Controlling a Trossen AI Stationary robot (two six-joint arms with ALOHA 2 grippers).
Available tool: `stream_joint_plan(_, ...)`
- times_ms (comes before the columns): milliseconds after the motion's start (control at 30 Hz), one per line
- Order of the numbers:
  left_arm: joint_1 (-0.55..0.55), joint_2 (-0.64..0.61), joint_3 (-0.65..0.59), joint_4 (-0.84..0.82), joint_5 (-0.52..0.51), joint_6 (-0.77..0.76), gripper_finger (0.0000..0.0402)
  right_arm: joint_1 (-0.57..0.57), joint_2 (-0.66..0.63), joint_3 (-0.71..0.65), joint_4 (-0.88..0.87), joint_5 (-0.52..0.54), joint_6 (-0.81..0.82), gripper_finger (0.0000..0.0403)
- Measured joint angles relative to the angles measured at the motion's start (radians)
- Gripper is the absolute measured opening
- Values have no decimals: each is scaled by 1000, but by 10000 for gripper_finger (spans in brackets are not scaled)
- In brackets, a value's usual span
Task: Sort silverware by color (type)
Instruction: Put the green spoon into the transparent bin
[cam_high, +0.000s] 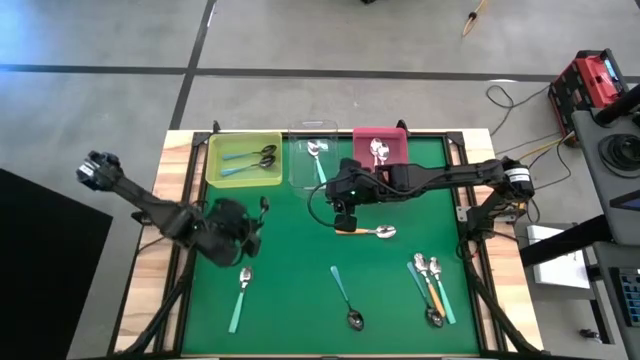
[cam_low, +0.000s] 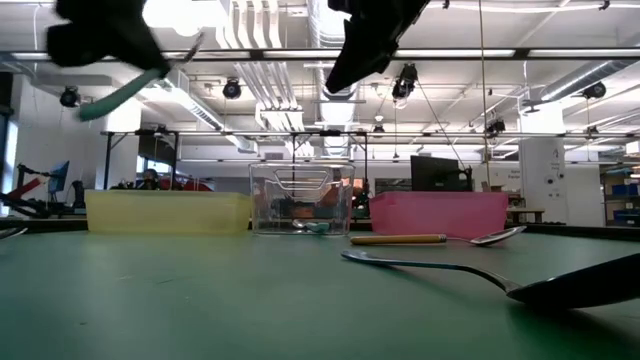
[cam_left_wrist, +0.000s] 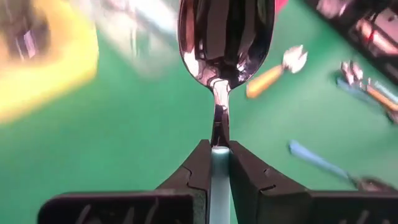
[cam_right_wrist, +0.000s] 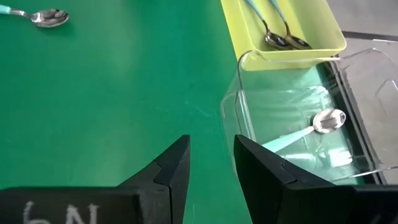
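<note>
From above, the left gripper (cam_high: 243, 222) hangs over the left half of the green desk (cam_high: 290, 250), short of the yellow bin (cam_high: 243, 160) at the far left edge, where two teal-handled spoons with dark bowls already lie. The clear bin (cam_high: 312, 160) beside it holds one teal spoon with a silver bowl; the pink bin (cam_high: 380, 147) holds silver-bowled spoons. The right gripper (cam_high: 343, 215) sits mid-desk, just beside an orange-handled spoon (cam_high: 365, 231). Loose spoons remain along the near edge: one teal at the left (cam_high: 240, 297), one at centre (cam_high: 345, 298), and a mixed cluster near the right corner (cam_high: 430, 288).

At desk height, the three bins line the far edge, the orange-handled spoon lies in front of the pink one, and both arms hang overhead.

The left wrist camera shows its jaws pinched nearly shut on the pale teal handle of a dark-bowled spoon (cam_left_wrist: 221, 37), held clear of the desk.

The right wrist camera shows its jaws standing partly apart with nothing between them, facing the clear bin.

The spoons look light, stiff and slick; a pinch across the thin handle near its middle seems the surest hold, since the polished bowl would likely slide out.
</note>
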Motion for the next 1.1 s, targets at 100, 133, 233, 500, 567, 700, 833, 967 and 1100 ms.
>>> stream_joint_plan(100, 71, 11, 64, 3, -91, 209, 16, 0, 0, -5, 13, 0, 2, 116)
stream_joint_plan(133, 91, 15, 80, 4, -123, 278, 16, 0, 0, -9, 25, 0, 8, 116)
stream_joint_plan(233, 156, 23, 109, 45, -228, 468, 16, 0, 0, -36, 97, -1, 16, 116)
stream_joint_plan(500, 311, 50, 81, 304, -378, 817, 27, 0, 0, -178, 542, 6, 22, 116)
stream_joint_plan(567, 336, 72, 72, 343, -378, 832, 22, 0, 6, -219, 703, 7, 17, 116)
stream_joint_plan(700, 366, 138, 57, 354, -420, 803, 17, 0, 14, -296, 1001, 18, -25, 116)
stream_joint_plan(833, 370, 204, 55, 362, -430, 775, 20, -2, 20, -353, 1191, 139, -72, 116)
stream_joint_plan(967, 369, 259, 54, 386, -429, 767, 19, -20, 27, -382, 1283, 167, -66, 116)
stream_joint_plan(1100, 369, 292, 55, 418, -424, 769, 20, -36, 29, -384, 1284, 163, -9, 117)
